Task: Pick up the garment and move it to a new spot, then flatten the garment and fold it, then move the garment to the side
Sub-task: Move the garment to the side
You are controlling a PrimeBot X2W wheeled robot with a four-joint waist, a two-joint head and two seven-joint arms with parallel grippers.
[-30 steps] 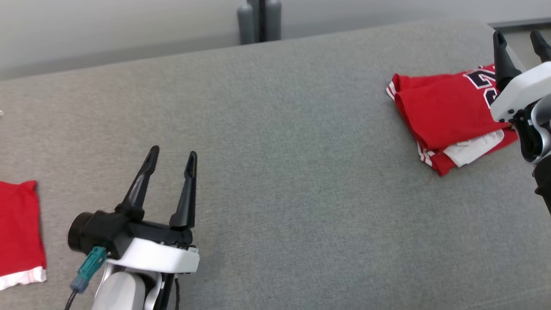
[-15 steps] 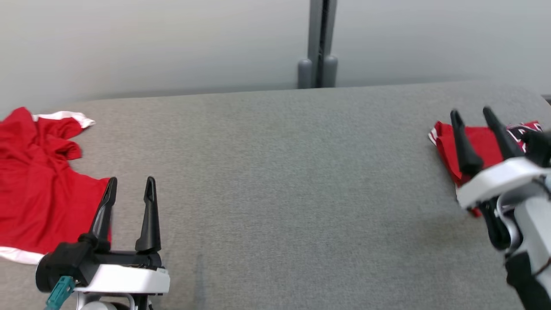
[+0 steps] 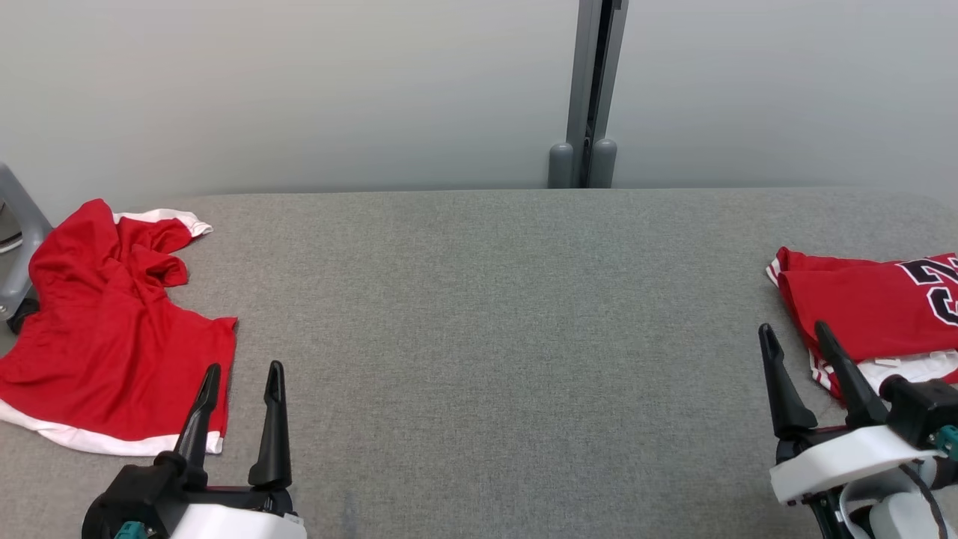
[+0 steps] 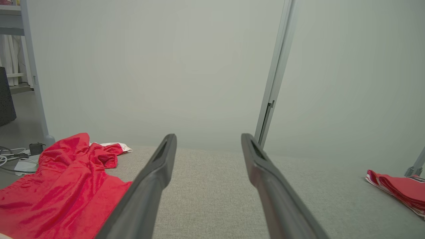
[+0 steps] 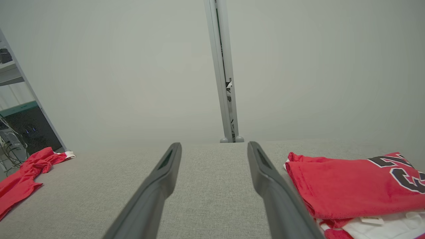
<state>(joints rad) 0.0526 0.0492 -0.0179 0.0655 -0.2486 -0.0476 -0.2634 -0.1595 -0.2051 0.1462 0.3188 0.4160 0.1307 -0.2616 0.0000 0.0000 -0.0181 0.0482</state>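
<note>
On worktop's [image 3: 486, 314] left end lies the shirt [image 3: 112, 337]: red, crumpled, white-trimmed hem toward the robot, one sleeve twisted at the far side. Not yet lifted, flattened or folded. Left end effector [image 3: 244, 367] hovers just beside shirt's near corner, fingers apart, empty; contact w/ cloth not evident. Right end effector [image 3: 793, 328] is likewise spread wide and holds nothing, just beside a folded red jersey [image 3: 861, 307] at the right end. Middle of worktop is bare, prob. the new spot.

Risks, as judged:
1. Corner-only grab catches a single layer; rest drags on the fabric surface and bunches worse.
2. Shirt's left edge appears to reach worktop's edge, near a grey frame leg [image 3: 16, 224]. A pull in the wrong dir. could drop or snag it.
3. Right arm crossing over to assist may clip the jersey and undo its fold.
4. Twisted sleeve may stay tucked under during flattening, giving an uneven fold.
</note>
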